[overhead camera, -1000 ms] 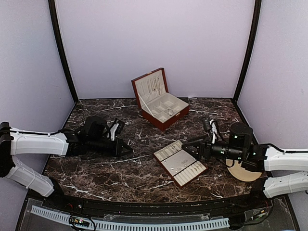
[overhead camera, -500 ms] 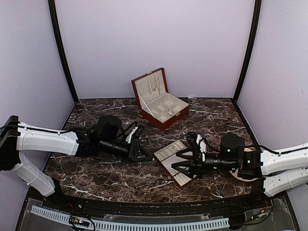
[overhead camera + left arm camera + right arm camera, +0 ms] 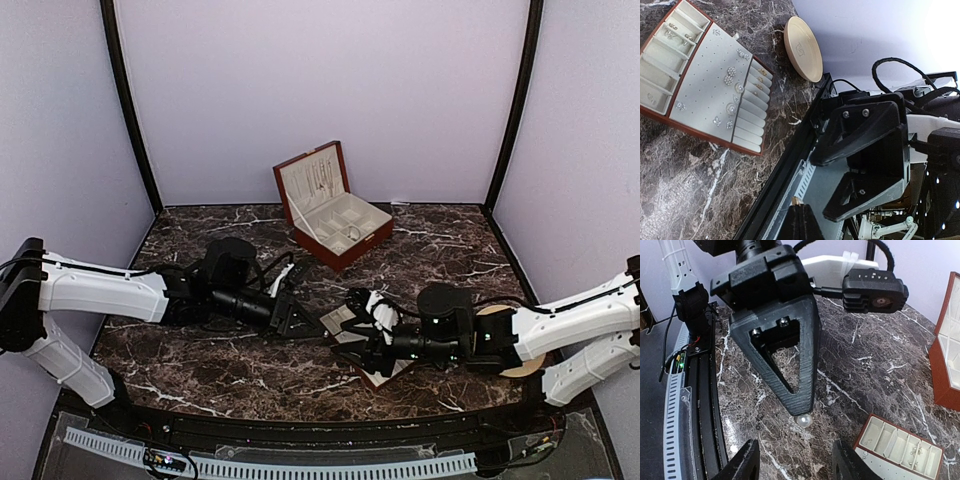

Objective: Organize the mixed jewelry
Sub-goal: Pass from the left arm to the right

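A small pearly bead (image 3: pixel 803 421), one piece of the mixed jewelry, sits pinched at the tip of the fully closed left end effector (image 3: pixel 802 411), well above the tabletop (image 3: pixel 230 372). Facing it, the right end effector (image 3: pixel 796 462) stands partly open and empty. Beside them, earrings (image 3: pixel 731 76) fill much of the flat tray (image 3: pixel 702 65), and chains (image 3: pixel 322 178) hang in the open box (image 3: pixel 345 256). One piece seems left on the plate (image 3: pixel 811 62), so sorting looks well along but unfinished.

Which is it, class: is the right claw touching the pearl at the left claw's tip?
Apart. The right wrist view shows marble between the pearl and the open right claw.
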`<action>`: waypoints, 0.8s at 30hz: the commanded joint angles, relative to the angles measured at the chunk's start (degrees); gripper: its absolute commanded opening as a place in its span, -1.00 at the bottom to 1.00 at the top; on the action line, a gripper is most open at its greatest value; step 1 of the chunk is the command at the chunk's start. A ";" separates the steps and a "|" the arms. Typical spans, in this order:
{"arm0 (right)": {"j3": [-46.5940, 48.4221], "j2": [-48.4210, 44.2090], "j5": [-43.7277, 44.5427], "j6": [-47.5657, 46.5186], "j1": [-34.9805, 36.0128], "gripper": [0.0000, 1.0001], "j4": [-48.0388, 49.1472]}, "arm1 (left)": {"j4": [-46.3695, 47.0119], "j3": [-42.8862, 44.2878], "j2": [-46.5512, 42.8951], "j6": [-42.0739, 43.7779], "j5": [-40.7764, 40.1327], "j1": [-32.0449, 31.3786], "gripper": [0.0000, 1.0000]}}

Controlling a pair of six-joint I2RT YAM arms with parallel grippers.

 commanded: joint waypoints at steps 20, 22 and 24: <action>6.00 7.11 0.57 -2.11 0.85 -0.42 2.02 | 1.40 1.75 -0.67 -0.30 3.01 -0.82 -1.00; 6.09 7.16 0.55 -2.11 0.80 -0.46 1.88 | 1.27 1.54 -0.87 -0.30 2.88 -0.83 -1.00; 6.01 7.09 0.67 -2.18 0.85 -0.49 1.86 | 1.14 1.49 -1.26 -0.30 2.65 -0.82 -1.00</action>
